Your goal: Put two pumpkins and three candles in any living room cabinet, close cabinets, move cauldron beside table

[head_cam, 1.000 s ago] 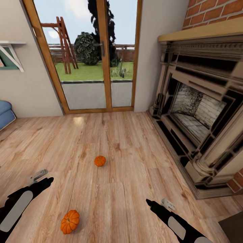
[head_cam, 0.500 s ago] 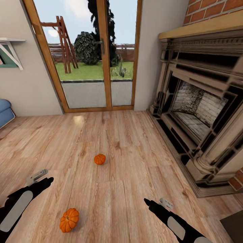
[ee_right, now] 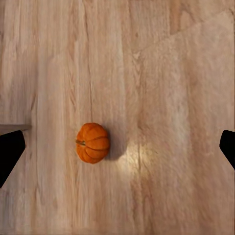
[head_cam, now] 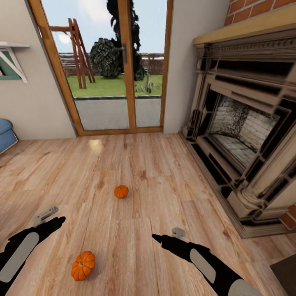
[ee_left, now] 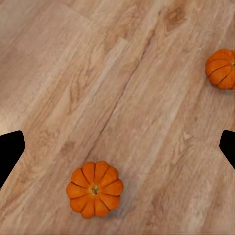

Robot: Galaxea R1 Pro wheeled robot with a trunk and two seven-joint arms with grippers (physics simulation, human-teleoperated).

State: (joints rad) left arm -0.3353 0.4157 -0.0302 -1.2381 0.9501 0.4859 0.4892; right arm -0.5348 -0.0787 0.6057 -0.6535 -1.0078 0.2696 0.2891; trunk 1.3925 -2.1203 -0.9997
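Since the earlier frame, the right claw (head_cam: 158, 237) has swung inward over the wooden floor (head_cam: 164, 181), jaws apart, empty. Left claw (head_cam: 57, 220) likewise apart. Fireplace (head_cam: 242, 131) stands right of it, glass doors (head_cam: 111, 70) ahead. Far pumpkin (head_cam: 121, 191) lies beyond the right claw; near pumpkin (head_cam: 83, 265) below-beside the left. Risk: a round pumpkin rolling off if nudged off-centre.

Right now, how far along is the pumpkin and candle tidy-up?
Nothing looks done yet. Both pumpkins lie on the wooden floor: the near pumpkin by the left gripper, the far pumpkin ahead of the right gripper. Both grippers are open and empty above the floor. Left: stow the pumpkins and candles, close the cabinets, place the cauldron.
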